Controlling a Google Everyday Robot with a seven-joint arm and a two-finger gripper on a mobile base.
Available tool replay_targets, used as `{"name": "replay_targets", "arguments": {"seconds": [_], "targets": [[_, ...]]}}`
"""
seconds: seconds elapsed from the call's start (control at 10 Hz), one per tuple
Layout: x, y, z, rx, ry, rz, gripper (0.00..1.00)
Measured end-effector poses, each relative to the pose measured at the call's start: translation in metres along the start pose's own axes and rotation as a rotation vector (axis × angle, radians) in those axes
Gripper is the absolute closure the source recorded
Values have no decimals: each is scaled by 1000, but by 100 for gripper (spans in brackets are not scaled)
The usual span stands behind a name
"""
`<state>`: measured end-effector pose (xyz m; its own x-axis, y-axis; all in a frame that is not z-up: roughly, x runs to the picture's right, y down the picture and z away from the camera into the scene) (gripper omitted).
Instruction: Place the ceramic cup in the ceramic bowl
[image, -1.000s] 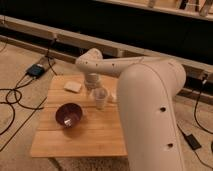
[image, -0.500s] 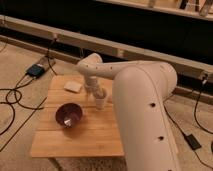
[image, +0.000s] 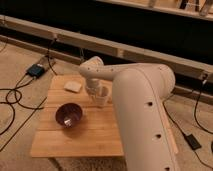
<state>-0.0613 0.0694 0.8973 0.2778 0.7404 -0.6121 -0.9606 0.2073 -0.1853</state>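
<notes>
A low wooden slatted worktop (image: 80, 141) stands on a speckled floor (image: 20, 125), and the robot's thick white arm (image: 145, 107) comes in over its right side, hiding part of that edge and the far right corner. The arm bends at a rounded joint above the far edge, and the gripper (image: 96, 91) hangs down from there, right at the ceramic cup (image: 103, 97). The cup, small, white and tapered, stands upright on the worktop about midway between the far and near edges, to the right of the visible middle. The gripper meets it at its left side and rim. Whether it has closed on the cup or merely sits around it cannot be told from this view, since the wrist and the cup's own pale colour blend together there. The ceramic bowl (image: 69, 114), dark, glossy and round, rests in the left half of the worktop, nearer the near edge than the cup, apart from it with bare wood between them. A flat pale block (image: 73, 86) lies near the far left corner, apart from both. Black cables (image: 11, 97) trail over the floor off the left edge, and a small dark box (image: 36, 70) sits on the floor beyond the far left corner.
</notes>
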Motion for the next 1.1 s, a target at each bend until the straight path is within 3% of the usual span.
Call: {"name": "replay_targets", "arguments": {"seconds": [0.1, 0.2, 0.6, 0.9, 1.1], "targets": [[1, -1, -6, 2, -4, 11, 99], [2, -2, -11, 9, -6, 13, 100], [7, 1, -64, 78, -53, -17, 100], [12, 26, -88, 98, -79, -70, 100], [15, 56, -99, 98, -97, -128, 100]]}}
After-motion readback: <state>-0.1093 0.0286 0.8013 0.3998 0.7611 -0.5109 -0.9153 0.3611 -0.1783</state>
